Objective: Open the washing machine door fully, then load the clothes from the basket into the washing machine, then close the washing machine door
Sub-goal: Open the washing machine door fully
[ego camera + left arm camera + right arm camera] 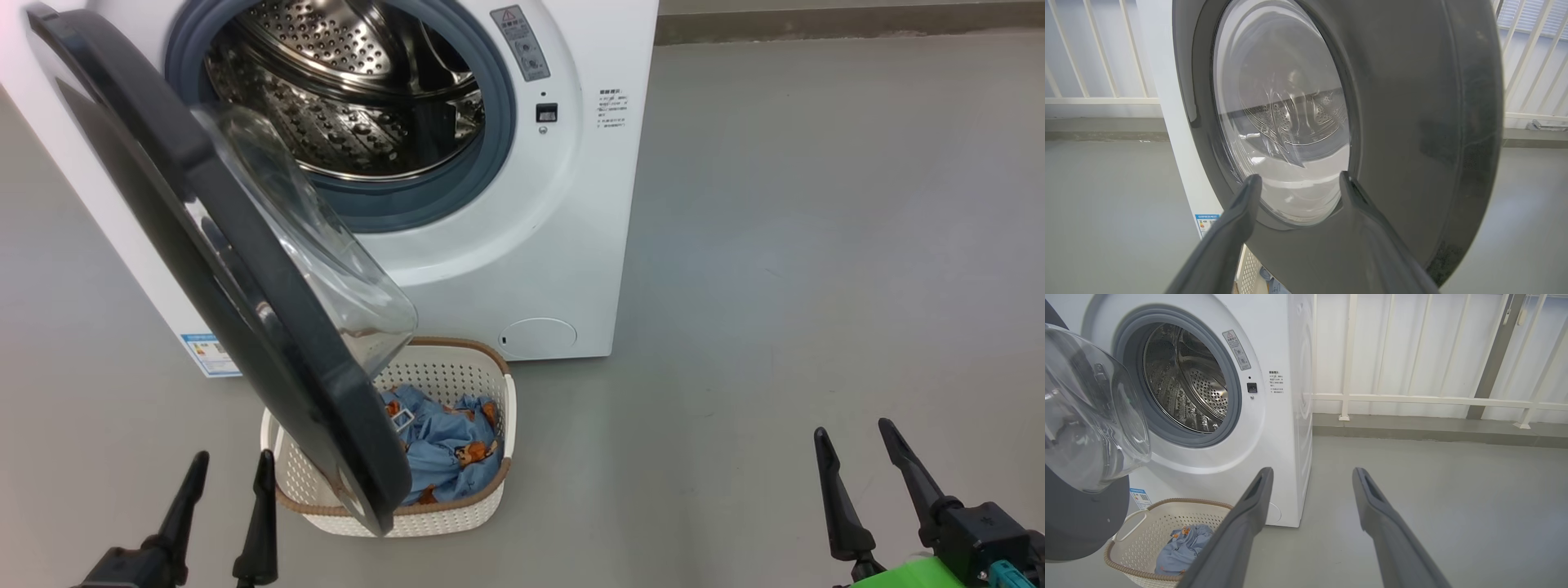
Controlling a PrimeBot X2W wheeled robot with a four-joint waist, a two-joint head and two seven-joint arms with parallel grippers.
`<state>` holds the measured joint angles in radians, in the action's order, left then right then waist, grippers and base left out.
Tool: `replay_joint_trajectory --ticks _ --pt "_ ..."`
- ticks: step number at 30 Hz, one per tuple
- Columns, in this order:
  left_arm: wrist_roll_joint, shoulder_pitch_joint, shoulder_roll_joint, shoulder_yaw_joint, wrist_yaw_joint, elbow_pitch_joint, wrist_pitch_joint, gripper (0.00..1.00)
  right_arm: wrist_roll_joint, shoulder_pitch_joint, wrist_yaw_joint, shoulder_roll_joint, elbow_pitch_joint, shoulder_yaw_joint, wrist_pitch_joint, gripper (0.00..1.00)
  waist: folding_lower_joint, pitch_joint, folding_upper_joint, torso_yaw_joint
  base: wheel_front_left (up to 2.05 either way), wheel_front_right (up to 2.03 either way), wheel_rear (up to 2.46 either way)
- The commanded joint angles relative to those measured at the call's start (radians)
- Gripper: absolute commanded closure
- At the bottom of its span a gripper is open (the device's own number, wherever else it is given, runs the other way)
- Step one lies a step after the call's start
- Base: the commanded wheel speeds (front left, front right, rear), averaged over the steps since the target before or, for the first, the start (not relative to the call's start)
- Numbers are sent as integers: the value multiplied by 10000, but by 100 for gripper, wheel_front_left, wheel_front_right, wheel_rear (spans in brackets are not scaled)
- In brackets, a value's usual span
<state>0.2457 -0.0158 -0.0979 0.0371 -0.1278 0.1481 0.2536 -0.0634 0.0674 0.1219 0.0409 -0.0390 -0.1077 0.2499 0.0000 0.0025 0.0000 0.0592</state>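
Just beyond the fingertips of the left gripper (233,457), spread wide and empty, the washing machine door (294,359) is found only partly opened. Its lower rim hangs over the basket (482,359), and the clothes (445,445) are half covered beneath it. Should the clothes be reached for now, the door could be struck and the basket displaced. A push placed on the glossy rim may slip onto the glass (326,261) — contact would be lost. The right gripper (853,429), fingers equally wide and empty, is held well right of the basket.

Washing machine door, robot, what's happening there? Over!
Left gripper, right gripper open, empty. Round black-rimmed glass door part open, overhanging cream perforated plastic basket. Light blue bear-print clothes inside basket.
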Motion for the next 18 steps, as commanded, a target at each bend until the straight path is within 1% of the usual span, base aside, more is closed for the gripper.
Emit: replay_joint_trajectory --ticks 1,4,8,13,14,18 --pt "-14 162 -141 -266 -29 -149 82 100 12 -43 88 93 209 250 118 0 0 -4 0 -7 0 0 0" --pt "94 181 -168 -178 -29 -103 82 100 74 -43 88 93 190 324 118 0 0 -8 0 -2 0 0 0" --pt "132 341 -169 -393 -29 -604 82 100 38 -50 88 93 194 302 118 0 0 -6 0 25 0 0 0" --pt "215 716 -282 -525 -29 -1897 82 100 35 -38 88 93 170 276 118 0 0 -6 0 79 0 0 0" --pt "215 716 -282 -525 -29 -1897 82 100 35 -38 88 93 170 276 118 0 0 -6 0 79 0 0 0" --pt "244 1148 -477 -459 -29 -3227 82 100 34 -25 88 93 170 247 118 0 0 7 0 129 0 0 0"
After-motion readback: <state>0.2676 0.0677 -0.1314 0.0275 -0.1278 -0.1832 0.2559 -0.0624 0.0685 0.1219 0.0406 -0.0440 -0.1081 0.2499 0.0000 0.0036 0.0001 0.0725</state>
